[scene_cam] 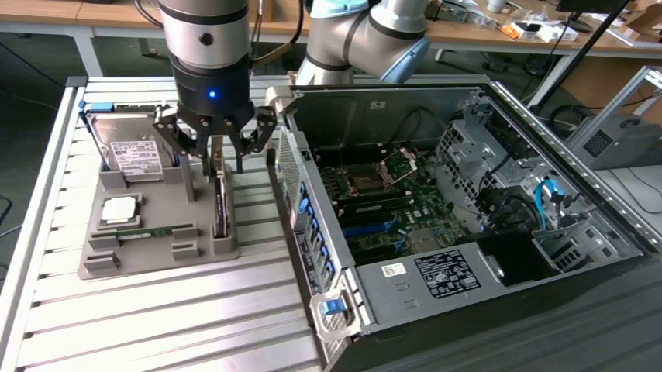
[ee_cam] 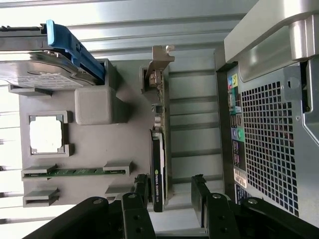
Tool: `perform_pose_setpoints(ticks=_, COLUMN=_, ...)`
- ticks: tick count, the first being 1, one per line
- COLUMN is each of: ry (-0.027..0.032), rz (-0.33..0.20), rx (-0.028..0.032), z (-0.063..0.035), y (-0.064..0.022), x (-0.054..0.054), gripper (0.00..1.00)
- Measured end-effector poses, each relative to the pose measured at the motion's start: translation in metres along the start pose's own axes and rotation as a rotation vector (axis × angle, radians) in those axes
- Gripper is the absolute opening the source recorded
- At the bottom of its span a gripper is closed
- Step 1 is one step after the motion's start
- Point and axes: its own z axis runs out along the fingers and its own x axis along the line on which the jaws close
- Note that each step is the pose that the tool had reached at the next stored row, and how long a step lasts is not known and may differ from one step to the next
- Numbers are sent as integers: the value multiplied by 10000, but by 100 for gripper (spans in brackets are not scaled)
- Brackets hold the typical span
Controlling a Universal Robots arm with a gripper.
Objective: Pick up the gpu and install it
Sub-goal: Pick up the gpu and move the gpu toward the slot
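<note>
Claw (ee_cam: pixel 170 179), fingers apart, straddles the edge-standing green gpu (ee_cam: pixel 159 159) with black cooler block

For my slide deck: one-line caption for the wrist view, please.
Open gripper straddles the gpu, standing on edge in the grey tray.

Slatted aluminium table (scene_cam: pixel 155 310), unevenly lit. Behind the table: long wooden workbench (scene_cam: pixel 104 14) on white legs, small clutter (scene_cam: pixel 538 29) on top. Dark floor (scene_cam: pixel 31 93) beyond the table at the exterior view's left. Past the table at the exterior view's right: aluminium profile frame (scene_cam: pixel 633 97), grey box (scene_cam: pixel 621 143), slanted black pole (scene_cam: pixel 577 62).
</note>
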Motion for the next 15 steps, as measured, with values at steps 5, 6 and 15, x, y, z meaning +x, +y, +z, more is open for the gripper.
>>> perform_pose_setpoints(ticks=5, ry=2, rz=1, rx=2, z=17, y=8, x=2, gripper=48)
perform_pose_setpoints(ticks=6, ry=1, rz=1, rx=1, z=20, y=9, x=2, gripper=48)
perform_pose_setpoints(ticks=15, ry=1, rz=1, rx=1, z=61, y=11, x=5, gripper=48)
